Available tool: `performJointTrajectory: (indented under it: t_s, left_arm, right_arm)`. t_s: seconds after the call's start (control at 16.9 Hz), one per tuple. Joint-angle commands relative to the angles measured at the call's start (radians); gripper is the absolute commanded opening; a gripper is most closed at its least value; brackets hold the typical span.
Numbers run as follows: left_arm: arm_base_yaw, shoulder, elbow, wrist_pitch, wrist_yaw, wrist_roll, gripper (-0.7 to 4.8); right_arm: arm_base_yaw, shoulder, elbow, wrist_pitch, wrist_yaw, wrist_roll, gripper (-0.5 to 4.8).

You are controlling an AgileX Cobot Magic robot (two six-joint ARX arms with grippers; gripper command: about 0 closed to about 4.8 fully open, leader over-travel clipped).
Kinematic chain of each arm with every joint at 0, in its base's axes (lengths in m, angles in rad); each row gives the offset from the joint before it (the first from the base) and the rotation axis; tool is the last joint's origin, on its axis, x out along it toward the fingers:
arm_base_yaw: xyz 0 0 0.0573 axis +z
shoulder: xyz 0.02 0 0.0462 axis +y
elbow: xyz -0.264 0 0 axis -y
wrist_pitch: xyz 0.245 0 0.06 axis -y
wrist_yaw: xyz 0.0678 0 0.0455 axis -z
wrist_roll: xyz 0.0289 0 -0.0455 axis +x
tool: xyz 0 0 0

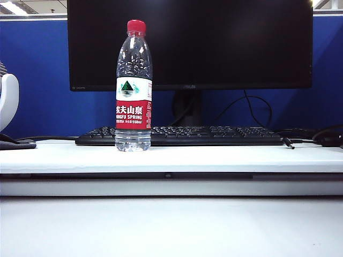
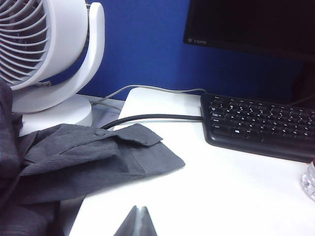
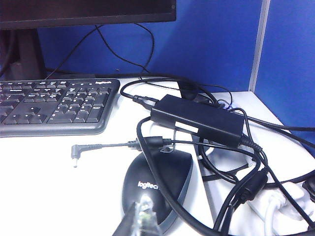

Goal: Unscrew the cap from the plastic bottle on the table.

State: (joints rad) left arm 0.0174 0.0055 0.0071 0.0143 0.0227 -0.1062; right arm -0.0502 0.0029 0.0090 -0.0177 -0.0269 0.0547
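**Inspector:** Blue partition behind; white table [image 1: 225,158] carries the plastic bottle [image 1: 133,91] left of centre, upright before the keyboard [image 1: 214,135]; cap [image 1: 136,25] on.

**Assistant:** Handling?

**Inspector:** Light, thin-walled, likely slippery; hold the labelled waist, twist the cap. Open room in front. Left pincer [image 2: 136,225] and right pincer [image 3: 138,221] both pressed together, low in their wrist views, well apart from it.

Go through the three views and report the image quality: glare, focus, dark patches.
Exterior view: sharp plastic bottle with bright glints on its upper ribs, red cap clear; monitor a featureless black; near table soft. Left wrist view: even light, left hand tips blurred at the edge. Right wrist view: right hand blurred over the mouse; cables crisp.
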Motion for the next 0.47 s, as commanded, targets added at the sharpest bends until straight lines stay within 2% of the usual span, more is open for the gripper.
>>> performJointTrajectory:
  t_s: [0.06, 0.36, 0.41, 0.47]
  left_arm:
    - [0.002, -0.002, 0.000, 0.011, 0.000, 0.002, -0.04]
    - [0.002, -0.002, 0.000, 0.026, 0.000, 0.001, -0.04]
    - [0.002, -0.002, 0.000, 0.026, 0.005, -0.002, -0.04]
    - [0.002, -0.002, 0.000, 0.038, 0.017, -0.054, -0.04]
  right_arm:
    - [0.000, -0.001, -0.003, 0.014, 0.002, -0.003, -0.03]
    - [0.000, -0.001, -0.003, 0.012, -0.002, -0.003, -0.03]
    - [0.000, -0.001, -0.003, 0.018, -0.013, 0.032, -0.03]
    - [0.000, -0.001, -0.003, 0.043, -0.050, 0.120, -0.01]
